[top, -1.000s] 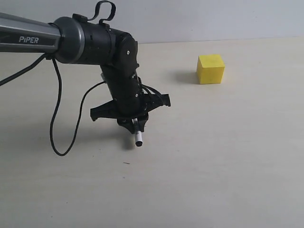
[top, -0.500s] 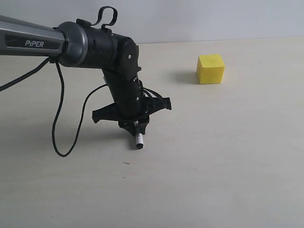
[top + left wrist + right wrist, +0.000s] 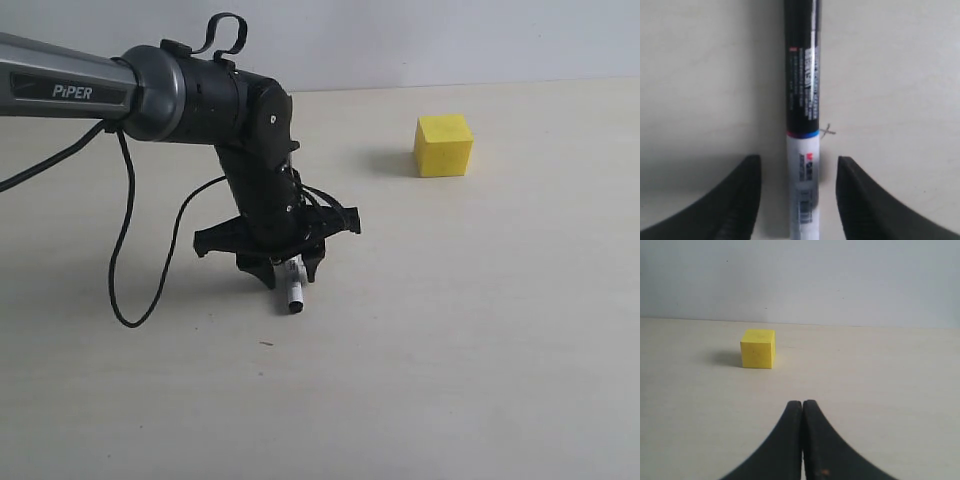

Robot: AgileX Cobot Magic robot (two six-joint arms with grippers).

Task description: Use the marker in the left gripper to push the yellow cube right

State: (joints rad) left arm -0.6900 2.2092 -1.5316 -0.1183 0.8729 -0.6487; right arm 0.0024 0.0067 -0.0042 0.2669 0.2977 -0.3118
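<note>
Marker lay flat on the table, between the fingers of the left gripper. Those fingers had spread since a second before, and the left wrist view showed bare table on both sides of the barrel, with neither finger touching it. Well apart to the right and further back, the yellow cube sat unmoved. The right gripper was pressed shut on nothing.

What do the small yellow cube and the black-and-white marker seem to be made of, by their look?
The small yellow cube looks like foam or painted wood, hard to tell: matte, even faces, no shine. The black-and-white marker looks like glossy plastic: a bright streak runs along its black part.
</note>
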